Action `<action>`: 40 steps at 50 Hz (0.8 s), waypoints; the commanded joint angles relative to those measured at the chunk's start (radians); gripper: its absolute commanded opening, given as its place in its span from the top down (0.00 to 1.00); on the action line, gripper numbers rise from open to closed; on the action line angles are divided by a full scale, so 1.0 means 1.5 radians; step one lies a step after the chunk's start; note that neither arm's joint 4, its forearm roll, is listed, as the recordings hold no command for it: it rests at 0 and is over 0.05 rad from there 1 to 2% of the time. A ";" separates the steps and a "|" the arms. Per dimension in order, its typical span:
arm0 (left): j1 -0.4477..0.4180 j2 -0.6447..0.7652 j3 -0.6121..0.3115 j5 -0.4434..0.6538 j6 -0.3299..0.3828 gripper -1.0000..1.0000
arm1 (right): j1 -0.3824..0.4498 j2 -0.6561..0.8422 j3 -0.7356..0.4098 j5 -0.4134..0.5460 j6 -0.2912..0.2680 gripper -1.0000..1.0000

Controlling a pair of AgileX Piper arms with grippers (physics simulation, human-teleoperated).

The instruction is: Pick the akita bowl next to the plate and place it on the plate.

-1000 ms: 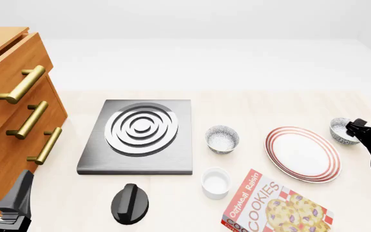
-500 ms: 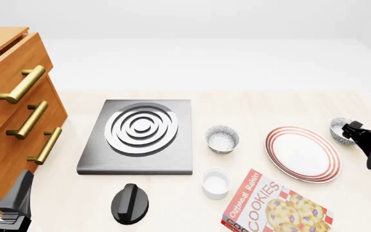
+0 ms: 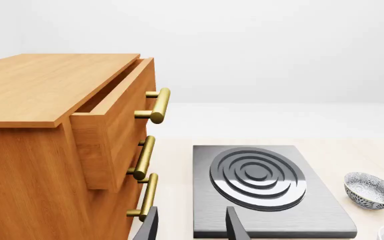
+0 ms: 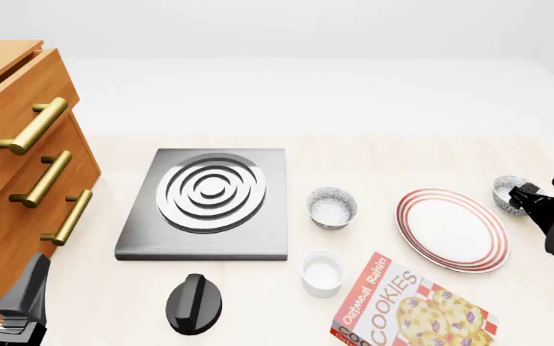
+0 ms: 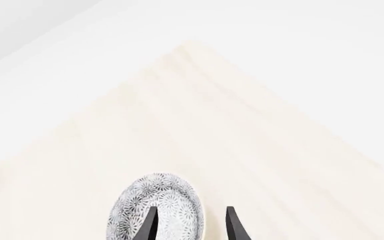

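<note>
The akita bowl (image 4: pixel 506 192), grey-black speckled with a white inside, stands just right of the red-ringed white plate (image 4: pixel 452 229). My right gripper (image 4: pixel 521 197) is at the bowl's right side and covers part of it. In the right wrist view the gripper (image 5: pixel 192 227) is open and astride the bowl's (image 5: pixel 153 200) rim, one finger (image 5: pixel 150 224) over the inside and the other outside. A second identical bowl (image 4: pixel 332 207) sits left of the plate. My left gripper (image 4: pixel 6 285) rests open and empty at the near left corner.
A wooden drawer cabinet (image 4: pixel 17 166) with brass handles fills the left. A steel stove plate (image 4: pixel 207 202) lies mid-table, with a black knob (image 4: pixel 193 303) in front. A white cup (image 4: pixel 322 272) and a cookies box (image 4: pixel 412 310) sit near the plate's front-left.
My right gripper has sunk a little lower beside the akita bowl. The bowl, the plate and the left arm have stayed put.
</note>
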 commanded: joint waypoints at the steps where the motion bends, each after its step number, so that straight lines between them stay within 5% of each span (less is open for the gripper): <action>1: 0.000 0.000 0.000 0.000 0.000 0.00 | -0.003 0.012 -0.002 0.003 0.003 0.00; 21: 0.000 0.000 0.000 0.000 0.000 0.00 | -0.006 0.028 -0.017 0.010 0.006 0.00; 22: 0.000 0.000 0.000 0.000 0.000 0.00 | -0.006 0.028 -0.017 0.010 0.006 1.00; 40: 0.000 0.000 0.000 0.000 0.000 0.00 | -0.006 0.025 -0.017 0.008 0.006 1.00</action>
